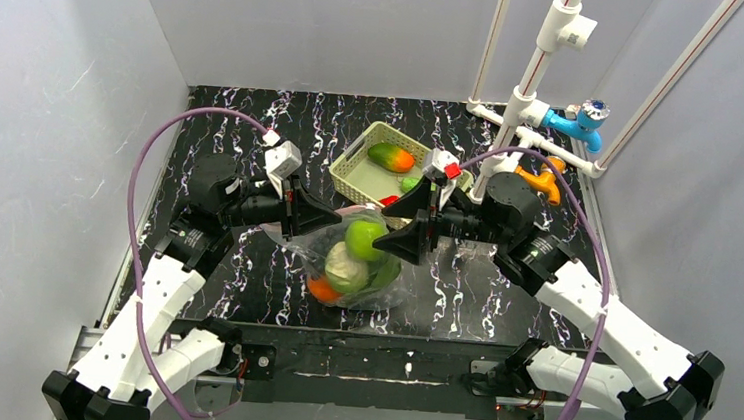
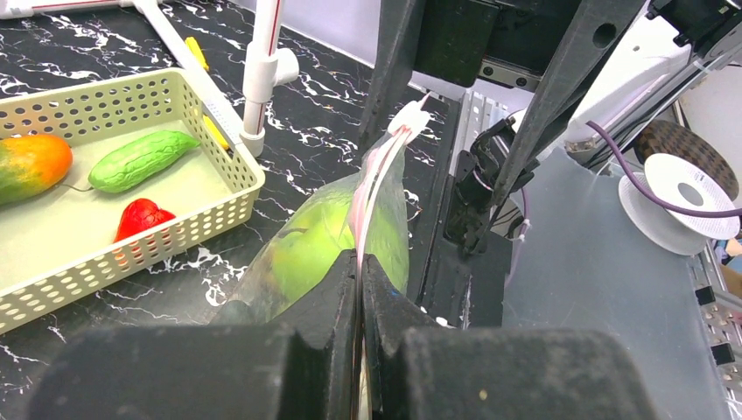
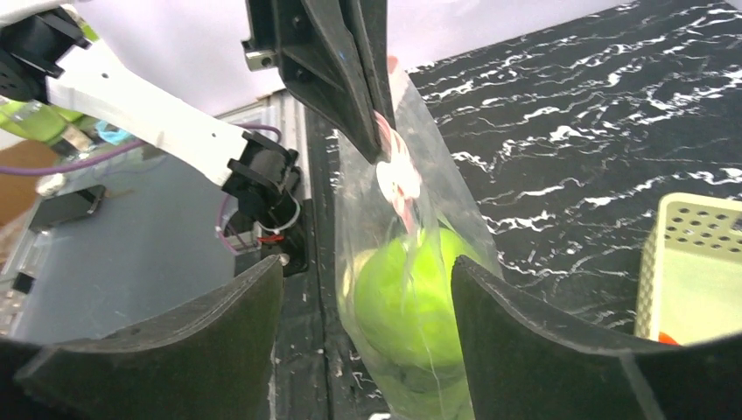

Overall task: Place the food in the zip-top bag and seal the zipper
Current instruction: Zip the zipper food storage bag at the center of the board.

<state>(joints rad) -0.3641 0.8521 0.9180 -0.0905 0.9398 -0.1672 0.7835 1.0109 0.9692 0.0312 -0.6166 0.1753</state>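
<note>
A: Two questions: where's the zip-top bag [image 1: 359, 264], and what holds it?
B: Left gripper [image 2: 360, 262] is clamped on its pink zipper [image 2: 376, 179], holding it upright; right gripper [image 3: 366, 280] gapes wide, a finger on either side of the bag, green apple [image 3: 407, 297] inside.

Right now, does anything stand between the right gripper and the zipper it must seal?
Nothing visible does. The right gripper is open, and the zipper runs straight ahead in the gap between its fingers, above the apple in the bag. The left gripper is shut on the zipper's far end, beyond that stretch.
</note>
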